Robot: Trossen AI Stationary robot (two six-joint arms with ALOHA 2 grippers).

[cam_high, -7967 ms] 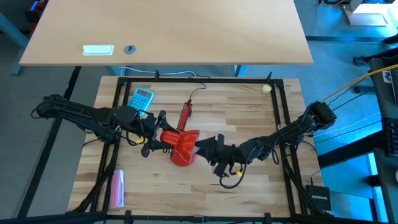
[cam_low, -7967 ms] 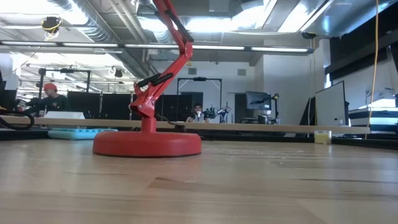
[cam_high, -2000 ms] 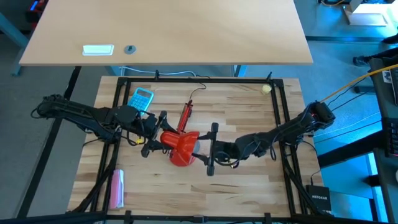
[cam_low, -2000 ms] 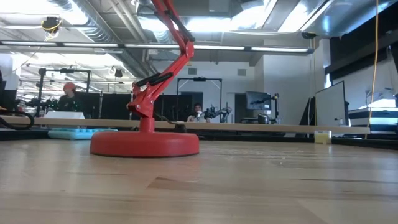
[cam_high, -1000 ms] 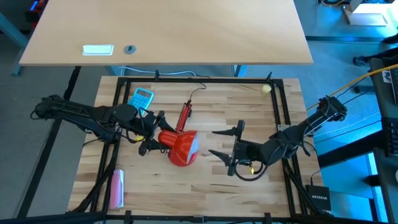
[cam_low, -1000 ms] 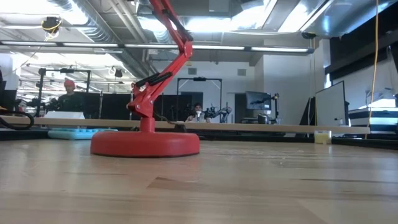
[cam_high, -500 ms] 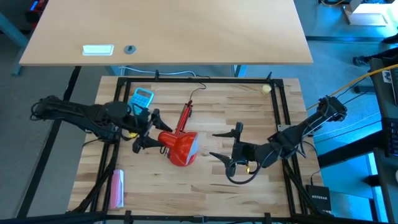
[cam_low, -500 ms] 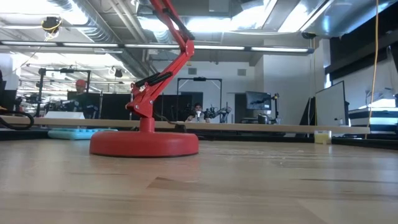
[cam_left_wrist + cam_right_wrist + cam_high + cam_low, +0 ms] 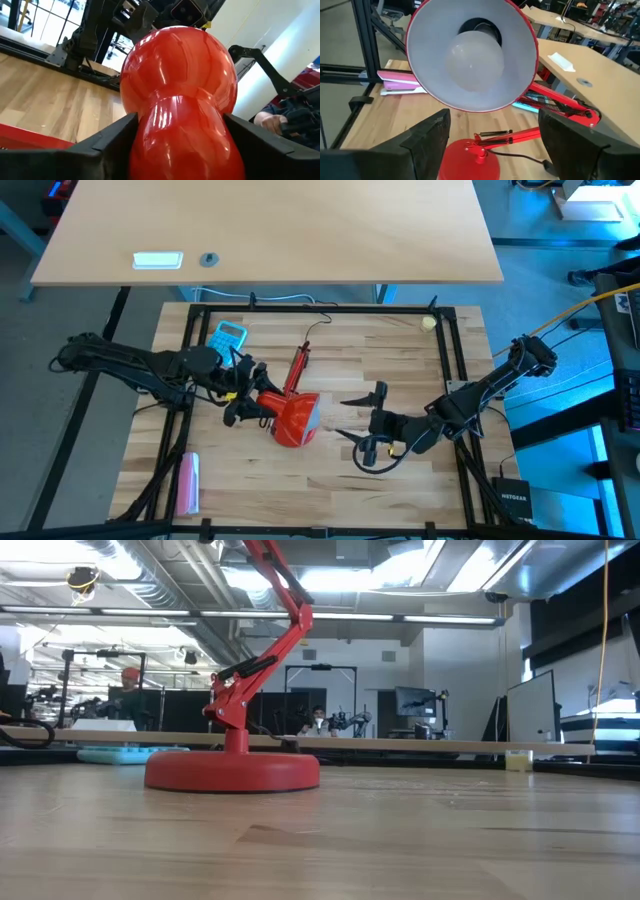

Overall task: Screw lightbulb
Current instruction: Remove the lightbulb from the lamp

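The red desk lamp stands on its round base (image 9: 232, 772), its jointed arm (image 9: 297, 367) rising to the red shade (image 9: 293, 418). The white lightbulb (image 9: 472, 60) sits in the socket inside the shade, which faces the table's right side. My left gripper (image 9: 240, 402) is closing on the back of the shade. My right gripper (image 9: 342, 416) is open and empty, to the right of the shade's mouth, its fingers wide apart in the right wrist view (image 9: 492, 120). My left gripper has the shade's narrow neck (image 9: 150, 125), behind the round bell, between its two fingers, one on each side. The fingers come level from the table's left side. The shade stays above the table on the lamp's arm, its mouth turned away from the gripper.
A teal calculator (image 9: 227, 337) lies at the far left and a pink flat object (image 9: 188, 480) at the near left. A small yellowish ball (image 9: 429, 323) lies at the far right. A black frame (image 9: 320, 310) rings the table. People sit in the room behind.
My left gripper drew back toward the table's left edge with its fingers spread wider, then came back onto the shade's neck. My right gripper has gone a little away from the lamp, staying open. The lamp has hardly moved.
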